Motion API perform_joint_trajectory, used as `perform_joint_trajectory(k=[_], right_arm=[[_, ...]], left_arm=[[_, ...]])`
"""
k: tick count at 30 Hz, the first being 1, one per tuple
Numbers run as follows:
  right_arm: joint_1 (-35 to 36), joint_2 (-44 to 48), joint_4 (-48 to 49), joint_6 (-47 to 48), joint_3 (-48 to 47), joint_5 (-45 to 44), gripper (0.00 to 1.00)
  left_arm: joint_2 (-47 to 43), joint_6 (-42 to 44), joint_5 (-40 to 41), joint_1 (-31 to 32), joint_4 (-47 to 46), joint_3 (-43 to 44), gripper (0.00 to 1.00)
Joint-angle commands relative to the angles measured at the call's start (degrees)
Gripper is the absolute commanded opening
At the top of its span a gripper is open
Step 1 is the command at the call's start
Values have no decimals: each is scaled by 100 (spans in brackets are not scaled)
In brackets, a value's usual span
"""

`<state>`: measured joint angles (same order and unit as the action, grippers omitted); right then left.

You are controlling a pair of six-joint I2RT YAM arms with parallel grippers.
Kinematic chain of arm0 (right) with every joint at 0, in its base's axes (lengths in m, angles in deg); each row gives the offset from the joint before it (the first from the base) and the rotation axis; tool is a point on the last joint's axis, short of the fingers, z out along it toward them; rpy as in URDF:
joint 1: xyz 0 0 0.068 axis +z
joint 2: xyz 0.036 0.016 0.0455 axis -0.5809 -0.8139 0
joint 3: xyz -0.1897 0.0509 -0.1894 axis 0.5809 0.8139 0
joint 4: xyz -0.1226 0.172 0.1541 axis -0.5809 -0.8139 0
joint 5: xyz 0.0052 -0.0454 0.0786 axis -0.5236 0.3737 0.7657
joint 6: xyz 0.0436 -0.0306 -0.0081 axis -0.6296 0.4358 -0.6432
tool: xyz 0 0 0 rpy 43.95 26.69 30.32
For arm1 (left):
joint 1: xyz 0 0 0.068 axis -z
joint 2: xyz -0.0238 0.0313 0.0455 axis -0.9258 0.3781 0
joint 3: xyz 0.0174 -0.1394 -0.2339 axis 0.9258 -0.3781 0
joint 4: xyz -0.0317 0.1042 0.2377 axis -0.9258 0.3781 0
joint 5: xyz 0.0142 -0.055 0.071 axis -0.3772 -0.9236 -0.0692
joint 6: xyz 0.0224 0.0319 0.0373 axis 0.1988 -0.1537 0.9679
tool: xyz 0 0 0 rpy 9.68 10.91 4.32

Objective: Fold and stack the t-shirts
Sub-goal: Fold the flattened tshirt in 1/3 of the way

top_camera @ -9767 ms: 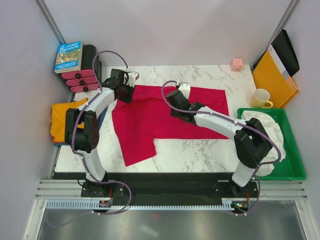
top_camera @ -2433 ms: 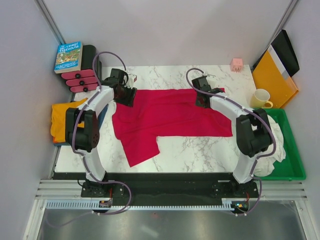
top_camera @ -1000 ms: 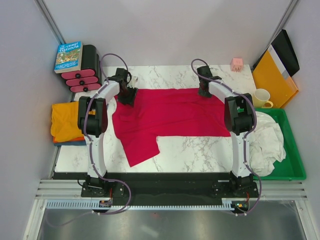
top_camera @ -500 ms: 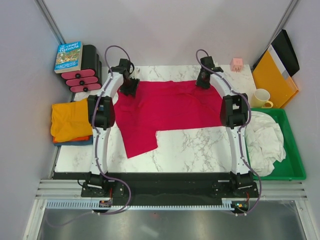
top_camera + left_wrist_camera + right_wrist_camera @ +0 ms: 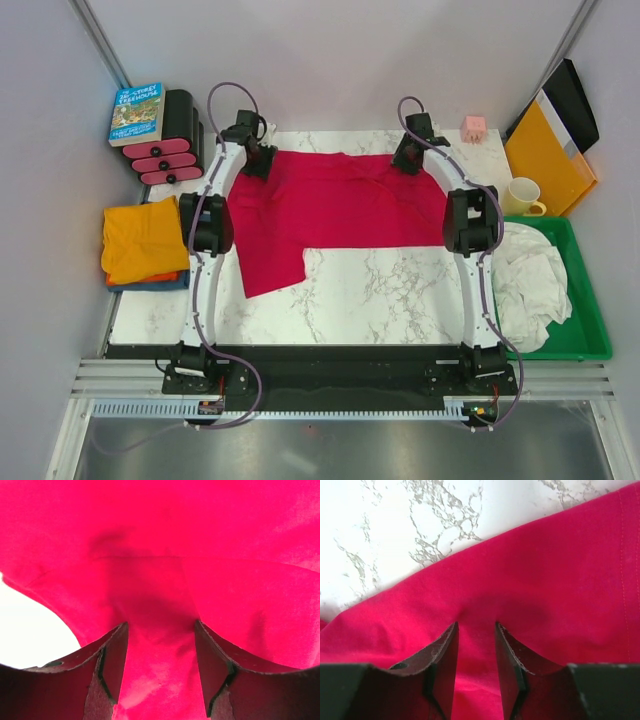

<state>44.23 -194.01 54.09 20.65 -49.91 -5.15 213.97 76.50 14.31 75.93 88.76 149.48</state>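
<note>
Top external view: both arms reach out to the far side of the marble surface [image 5: 400, 290]. The left tool [image 5: 260, 160] sits at the far left corner of a crimson t-shirt [image 5: 340, 205], and the right tool [image 5: 408, 160] sits at its far right corner. The shirt lies flat between the two tools and spreads from them toward the arm bases, with one part reaching further down on the left tool's side. A folded orange t-shirt [image 5: 140, 240] lies well to the left of the left tool and nearer the bases. It rests on a dark blue t-shirt [image 5: 150, 284], of which only an edge shows. Left wrist view: the left tool's fingers [image 5: 112, 665] are opening, with crimson cloth between them. The cloth fills nearly the whole view, with a patch of white surface to the left of the tool. Right wrist view: the right tool's fingers [image 5: 447, 655] are partly open over the crimson cloth. The shirt's edge runs just beyond the fingertips, with bare marble past it.
</note>
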Motion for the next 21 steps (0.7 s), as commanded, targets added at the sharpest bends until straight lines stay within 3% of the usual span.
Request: perform_joint_trajectory(k=[1, 5, 11, 17, 21], right_arm=[[25, 969, 1015, -190, 1161, -49, 44], [78, 2072, 1258, -208, 1935, -418, 50], [341, 3645, 1126, 151, 3286, -735, 52], [1131, 4955, 1002, 363, 5175, -936, 49], [1642, 5938, 1099, 4, 6216, -1288, 49]], left_arm=[[-806, -404, -222, -357, -680, -376, 63], [-2194, -722, -618, -471, -1015, -1368, 65], [-4521, -793, -1119, -489, -1314, -3916, 65], [-5825, -494, -1375, -288, -929, -6394, 59], [-6492, -318, -1050, -94, -595, -7188, 59]])
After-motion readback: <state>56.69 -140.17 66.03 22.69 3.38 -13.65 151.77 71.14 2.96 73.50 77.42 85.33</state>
